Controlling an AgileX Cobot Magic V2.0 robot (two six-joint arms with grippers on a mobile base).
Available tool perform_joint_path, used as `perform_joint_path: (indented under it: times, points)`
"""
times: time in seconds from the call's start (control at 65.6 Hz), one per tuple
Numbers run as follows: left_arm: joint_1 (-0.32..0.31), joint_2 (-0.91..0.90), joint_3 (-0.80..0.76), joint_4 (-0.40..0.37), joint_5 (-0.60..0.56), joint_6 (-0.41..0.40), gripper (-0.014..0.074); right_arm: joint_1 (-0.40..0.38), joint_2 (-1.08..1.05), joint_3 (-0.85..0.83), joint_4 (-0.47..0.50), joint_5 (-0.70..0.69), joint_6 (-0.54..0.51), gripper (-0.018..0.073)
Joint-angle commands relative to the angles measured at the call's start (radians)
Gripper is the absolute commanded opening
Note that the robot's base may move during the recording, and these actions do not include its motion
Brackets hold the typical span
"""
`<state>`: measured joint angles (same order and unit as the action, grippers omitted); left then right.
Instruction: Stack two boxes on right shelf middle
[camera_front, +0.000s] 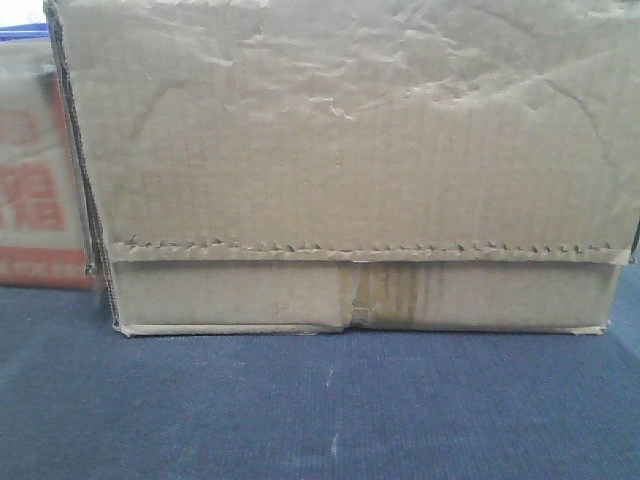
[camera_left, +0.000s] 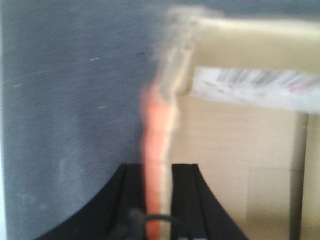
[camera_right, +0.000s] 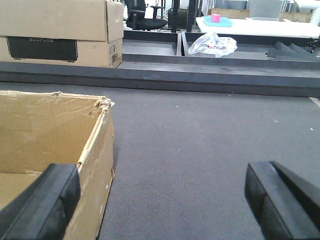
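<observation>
A large plain, wrinkled box (camera_front: 340, 140) with a serrated tape strip fills the front view, standing on blue-grey carpet. Behind it at the left shows a box with red print (camera_front: 35, 190). In the left wrist view my left gripper (camera_left: 159, 170) is shut on a thin upright cardboard wall (camera_left: 157, 130) with an orange-red outer face; that carton's tan inside and a white barcode label (camera_left: 250, 85) lie to the right. My right gripper (camera_right: 161, 175) is open wide astride the torn side wall (camera_right: 97, 150) of an open plain box, left finger inside, right finger over carpet. The right shelf is out of view.
Grey carpet (camera_right: 200, 140) stretches ahead of the right gripper to a low dark platform (camera_right: 175, 70). On it stand a printed carton (camera_right: 60, 32) and a crumpled plastic bag (camera_right: 212, 45). Farther back are an office chair (camera_right: 145, 15) and a white table (camera_right: 260, 25).
</observation>
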<state>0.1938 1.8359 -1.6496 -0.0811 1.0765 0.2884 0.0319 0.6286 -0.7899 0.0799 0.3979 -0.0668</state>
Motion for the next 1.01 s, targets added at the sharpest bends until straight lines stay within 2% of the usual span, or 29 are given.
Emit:
perform_joint_path:
  times: [0.0,0.244,0.503,0.625,0.731,0.808,0.899,0.99]
  points:
    - [0.003,-0.004,-0.054,-0.007,0.018,0.000,-0.0111,0.003,0.000,-0.008,-0.002,-0.008,0.000,0.0570]
    - [0.003,-0.042,-0.171,-0.007,0.097,-0.087,-0.0111,0.003,0.000,-0.008,-0.002,-0.001,0.000,0.0570]
    - [0.003,-0.212,-0.183,-0.005,0.030,-0.200,-0.0111,0.003,0.000,-0.008,-0.002,0.013,0.000,0.0570]
    - [-0.005,-0.309,-0.185,-0.039,-0.018,-0.258,-0.0111,0.003,0.000,-0.008,-0.002,0.013,0.000,0.0570]
    - [-0.044,-0.390,-0.196,-0.065,-0.072,-0.267,-0.0111,0.003,0.000,-0.008,-0.002,0.013,0.000,0.0570]
    - [-0.095,-0.431,-0.221,-0.078,-0.097,-0.269,-0.0111,0.003,0.000,-0.008,-0.002,0.013,0.000,0.0570]
    - [-0.186,-0.448,-0.268,-0.101,-0.099,-0.276,-0.0111,0.003,0.000,-0.008,-0.002,0.013,0.000,0.0570]
    - [-0.280,-0.444,-0.305,-0.103,-0.103,-0.324,-0.0111,0.003,0.000,-0.008,-0.002,0.013,0.000,0.0570]
